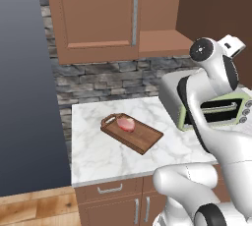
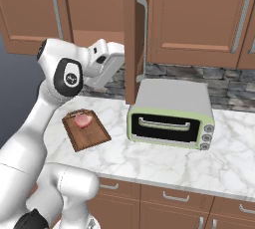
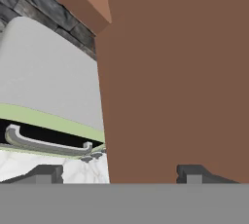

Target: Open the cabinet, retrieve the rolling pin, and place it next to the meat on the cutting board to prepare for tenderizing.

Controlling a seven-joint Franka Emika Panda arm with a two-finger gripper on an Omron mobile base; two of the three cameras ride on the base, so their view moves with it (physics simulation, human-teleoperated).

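1. Cabinet (image 2: 99,9): right door (image 2: 130,39) swung out edge-on, just ahead of the jaws; shelf inside looks bare, rolling pin not seen.
2. Jaws wide apart, holding nothing, facing the door's inner side.
3. Meat (image 1: 126,124) on cutting board (image 1: 142,139), on tabletop (image 1: 98,156), below and left of jaws.
4. Step: door-opening. Next, prob.: clear door, search inside.

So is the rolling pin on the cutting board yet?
No: in the left base view the cutting board carries just the meat, with bare wood beside it.

Pink-red meat (image 1: 126,124) on dark brown cutting board (image 1: 142,139); white-veined marble counter (image 1: 93,151).
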